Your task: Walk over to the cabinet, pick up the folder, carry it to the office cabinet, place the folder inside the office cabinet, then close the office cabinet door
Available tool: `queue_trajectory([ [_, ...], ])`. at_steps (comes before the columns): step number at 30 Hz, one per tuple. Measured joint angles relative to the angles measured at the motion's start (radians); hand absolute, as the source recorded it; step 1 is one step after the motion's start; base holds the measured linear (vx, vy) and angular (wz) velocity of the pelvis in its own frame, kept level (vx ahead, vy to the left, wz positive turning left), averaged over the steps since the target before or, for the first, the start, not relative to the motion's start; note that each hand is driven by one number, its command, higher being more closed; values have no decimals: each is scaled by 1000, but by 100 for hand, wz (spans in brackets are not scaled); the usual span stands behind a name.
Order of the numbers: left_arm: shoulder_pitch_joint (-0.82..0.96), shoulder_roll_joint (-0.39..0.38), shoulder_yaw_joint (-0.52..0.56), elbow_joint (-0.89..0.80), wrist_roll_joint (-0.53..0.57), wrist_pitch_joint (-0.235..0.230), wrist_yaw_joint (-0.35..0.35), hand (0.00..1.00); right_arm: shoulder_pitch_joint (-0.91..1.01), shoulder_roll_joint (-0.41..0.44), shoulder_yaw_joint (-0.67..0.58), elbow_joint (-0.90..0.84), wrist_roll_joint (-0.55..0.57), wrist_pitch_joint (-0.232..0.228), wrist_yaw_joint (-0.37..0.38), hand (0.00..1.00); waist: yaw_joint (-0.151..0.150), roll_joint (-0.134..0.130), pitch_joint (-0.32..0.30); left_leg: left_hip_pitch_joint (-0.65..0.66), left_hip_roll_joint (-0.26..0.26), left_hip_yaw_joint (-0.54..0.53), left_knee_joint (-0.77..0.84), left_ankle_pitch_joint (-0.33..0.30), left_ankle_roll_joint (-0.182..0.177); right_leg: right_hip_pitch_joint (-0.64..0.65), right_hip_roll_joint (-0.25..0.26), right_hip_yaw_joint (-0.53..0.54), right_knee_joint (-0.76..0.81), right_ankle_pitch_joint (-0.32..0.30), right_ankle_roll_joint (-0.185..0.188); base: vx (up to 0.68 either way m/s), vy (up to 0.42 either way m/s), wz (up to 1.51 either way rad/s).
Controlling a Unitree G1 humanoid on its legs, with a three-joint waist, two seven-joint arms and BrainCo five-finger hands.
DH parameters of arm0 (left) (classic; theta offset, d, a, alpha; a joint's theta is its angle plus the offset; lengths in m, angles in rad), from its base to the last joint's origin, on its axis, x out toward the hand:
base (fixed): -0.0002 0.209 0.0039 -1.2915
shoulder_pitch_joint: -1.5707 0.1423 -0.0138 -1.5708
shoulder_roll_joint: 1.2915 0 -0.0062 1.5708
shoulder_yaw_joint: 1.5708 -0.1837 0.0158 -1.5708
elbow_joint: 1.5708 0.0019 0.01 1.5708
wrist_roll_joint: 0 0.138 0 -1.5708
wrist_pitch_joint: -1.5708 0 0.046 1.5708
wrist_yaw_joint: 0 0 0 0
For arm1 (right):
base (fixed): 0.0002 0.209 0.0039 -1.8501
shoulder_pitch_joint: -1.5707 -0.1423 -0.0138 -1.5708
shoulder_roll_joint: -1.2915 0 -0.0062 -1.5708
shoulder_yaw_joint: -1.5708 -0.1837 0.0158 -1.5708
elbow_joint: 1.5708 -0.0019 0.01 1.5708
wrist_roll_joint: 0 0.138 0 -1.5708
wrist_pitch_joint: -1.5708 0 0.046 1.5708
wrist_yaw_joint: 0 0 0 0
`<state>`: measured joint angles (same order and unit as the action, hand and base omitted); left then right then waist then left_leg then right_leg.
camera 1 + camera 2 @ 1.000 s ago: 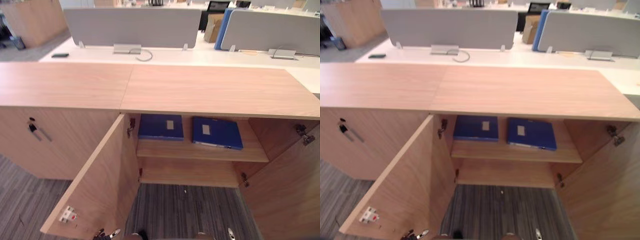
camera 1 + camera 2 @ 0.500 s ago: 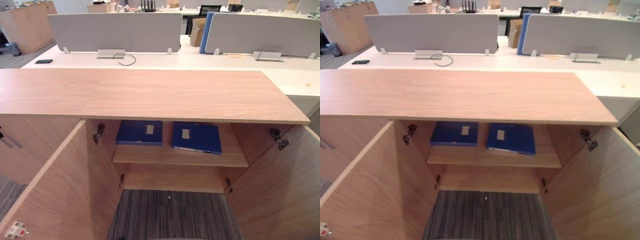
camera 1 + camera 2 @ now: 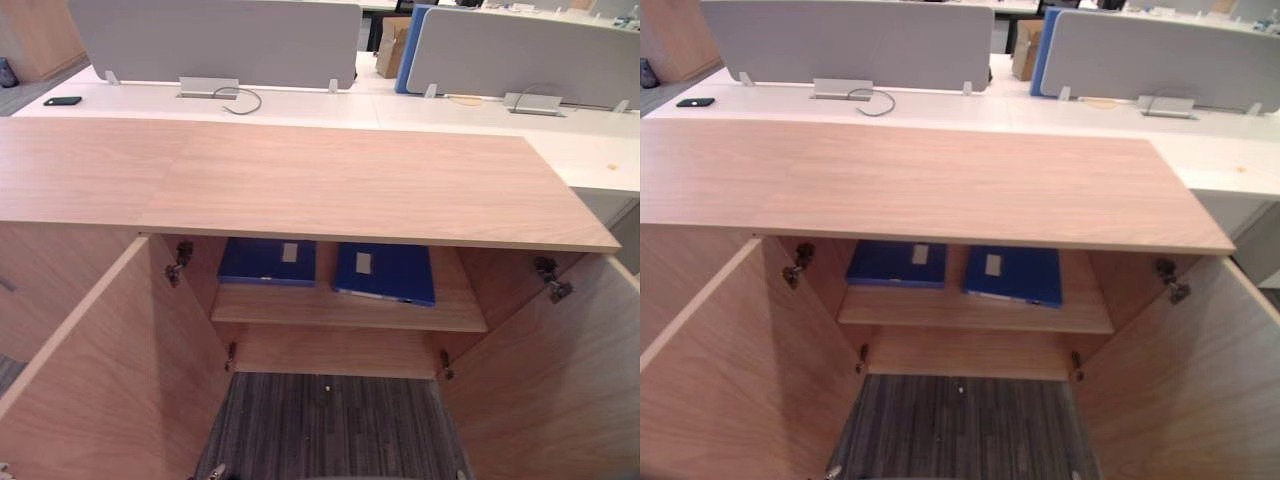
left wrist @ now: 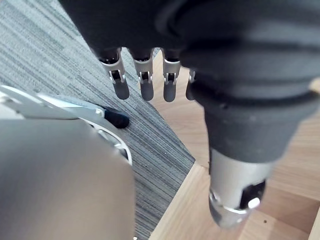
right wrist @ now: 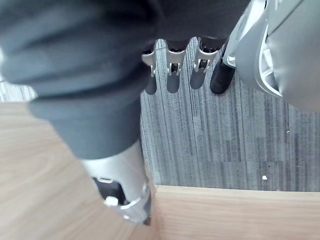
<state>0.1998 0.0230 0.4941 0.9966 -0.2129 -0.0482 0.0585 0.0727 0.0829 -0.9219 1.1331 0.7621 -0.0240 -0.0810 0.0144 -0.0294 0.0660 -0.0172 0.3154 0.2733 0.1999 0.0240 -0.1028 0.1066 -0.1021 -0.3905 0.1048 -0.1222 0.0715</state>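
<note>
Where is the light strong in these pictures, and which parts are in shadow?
Left eye view: the light wooden cabinet top is evenly lit and shades the shelf beneath, where two flat blue folders look dim; the white desk behind is brightest. Left wrist view: striped grey carpet evenly lit, no glare.

Matt wood-grain cabinet [image 3: 350, 185], two smooth blue folders [image 3: 267, 262] [image 3: 385, 272] (white paper labels [image 3: 290, 252]), rough striped carpet [image 3: 330, 420]

Cabinet [image 3: 340, 185]: both doors [image 3: 90, 380] open. Left folder [image 3: 267, 262] and right folder [image 3: 384, 273], blue, pale-labelled, lie flat on its shelf [image 3: 340, 312], apparently not touching.
</note>
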Motion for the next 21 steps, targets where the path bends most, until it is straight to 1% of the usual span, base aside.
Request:
queue_trajectory([
  [1,3,-3,12,-3,-9,1,1,0,0,1,4,-1,-1,0,-1,0,4,1,7,-25,18,-2,71,-18,30,1,2,5,13,-12,-7,-156,-161,-22],
  [2,9,-13,37,-5,-25,2,1,0,2,0,13,-1,-2,0,-1,0,9,6,18,-67,51,-15,189,-37,65,1,15,17,43,-36,-13,-134,-124,-18],
  [3,16,-22,47,-5,-30,3,2,0,5,-4,20,-2,-6,0,-1,0,10,5,22,-94,60,-43,251,-35,69,1,19,20,63,-52,-16,-115,-117,-15],
  [4,19,-36,58,-6,-39,6,2,0,13,-6,24,-1,-19,0,-1,0,11,9,24,-113,60,-71,302,-36,68,0,20,25,81,-66,-25,-49,-47,-15],
  [5,22,-42,68,-5,-40,11,1,0,22,-11,52,0,-39,-1,-1,0,19,13,27,-138,57,-80,364,-51,60,-4,17,36,93,-74,-33,-26,19,-24],
  [6,21,-50,80,-3,-36,14,1,0,21,-20,76,0,-41,-1,-1,0,27,18,35,-156,26,-78,411,-85,40,-8,11,48,98,-73,-35,-10,69,-27],
  [7,20,-56,88,-3,-35,14,1,0,21,-25,93,-1,-42,-1,-1,0,29,19,37,-160,8,-69,419,-107,39,-13,8,55,103,-71,-39,11,120,-25],
  [8,19,-66,98,-2,-24,14,1,0,21,-28,106,-2,-53,-1,-1,0,32,27,43,-153,-16,-47,403,-145,29,-21,-2,63,124,-76,-36,49,140,-12],
  [9,14,-68,100,-1,-12,14,1,0,18,-29,105,-3,-60,-1,-1,0,31,28,50,-126,-35,-45,355,-171,9,-34,-17,65,152,-76,-25,64,145,-7],
  [10,13,-69,100,1,-5,14,1,0,17,-31,103,-2,-69,-2,-1,0,32,33,50,-105,-48,-44,308,-180,-4,-40,-22,67,162,-77,-24,95,152,6],
  [11,8,-70,99,9,11,14,1,0,15,-33,97,-3,-78,-4,-1,0,31,46,46,-59,-75,-33,203,-190,-21,-55,-30,70,168,-76,-23,84,126,11],
  [12,1,-69,100,7,19,14,1,0,13,-33,98,-5,-79,-5,-1,0,30,43,49,-41,-91,-27,162,-190,-22,-60,-39,70,167,-76,-23,95,169,8],
  [13,-5,-66,100,2,27,12,1,0,11,-28,102,-6,-80,-5,-1,0,35,32,55,-27,-120,-12,124,-175,-10,-66,-61,77,162,-66,-19,70,159,5],
  [14,-5,-66,100,-5,35,12,1,0,21,-26,133,-21,-78,-6,-1,0,33,33,54,-16,-137,-8,108,-173,-7,-54,-74,79,146,-59,-19,59,157,0],
  [15,-4,-67,99,-5,42,12,1,0,28,-24,141,-29,-78,-7,-1,0,31,36,48,-13,-143,-7,101,-173,-7,-51,-79,79,139,-54,-18,62,153,7],
  [17,-8,-67,85,-6,48,10,1,0,46,-23,175,-42,-78,-9,0,0,32,34,22,-5,-161,-1,63,-161,6,-49,-87,80,108,-27,-10,53,108,-1],
  [18,-5,-64,79,-5,50,10,3,0,48,-23,181,-42,-78,-9,0,0,31,32,18,15,-168,6,24,-144,8,-44,-87,80,90,-9,-8,27,46,-8],
  [21,-1,-64,72,-5,51,9,3,0,56,-23,198,-55,-78,-9,0,0,31,33,15,40,-179,14,-31,-117,9,-37,-88,80,68,11,0,-1,21,-4],
])
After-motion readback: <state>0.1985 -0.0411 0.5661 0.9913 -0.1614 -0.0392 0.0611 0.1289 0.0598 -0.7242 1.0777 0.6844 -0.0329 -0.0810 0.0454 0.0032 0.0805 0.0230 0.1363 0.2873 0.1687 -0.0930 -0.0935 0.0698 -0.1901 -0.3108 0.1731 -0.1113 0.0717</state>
